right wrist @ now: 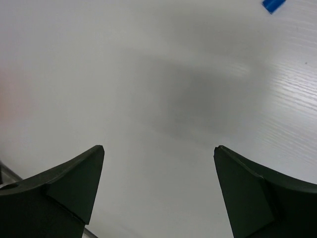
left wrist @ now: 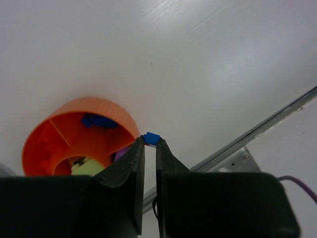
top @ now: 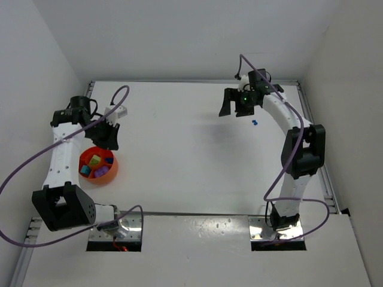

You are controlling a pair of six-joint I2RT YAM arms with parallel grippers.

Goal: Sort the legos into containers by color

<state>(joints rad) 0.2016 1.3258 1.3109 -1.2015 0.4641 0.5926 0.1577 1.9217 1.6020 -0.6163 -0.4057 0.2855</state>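
At the near left of the surface [top: 179,155], close to the left arm's base, sits the orange bowl [top: 114,173], split by thin walls into compartments. It already holds several legos: a yellow-green piece [left wrist: 85,166], a purple one [left wrist: 121,152] and a cluster of blue ones [left wrist: 99,120], each colour in its own section as far as the wrist view shows. Most of the sorting looks done.

Just above the bowl's far side hangs the left gripper [left wrist: 151,144], its jaws drawn almost together and pinching a tiny blue brick [left wrist: 152,138] at their very tips. The brick lies crosswise to the jaws, its long axis roughly level and sloping slightly down to the right in the wrist view. It shows at the bowl's rim rather than plainly over the blue section, so I judge it is not yet dropped in.

Far across the surface, the right gripper [right wrist: 158,149] hovers with its jaws spread wide and nothing between them. Near it on the surface lies a loose blue piece [right wrist: 274,5], cut off by the top edge of the right wrist view. What shows is oblong, its long axis slanting from lower left to upper right. From above it is too small to read. That piece, I judge, is left to collect.
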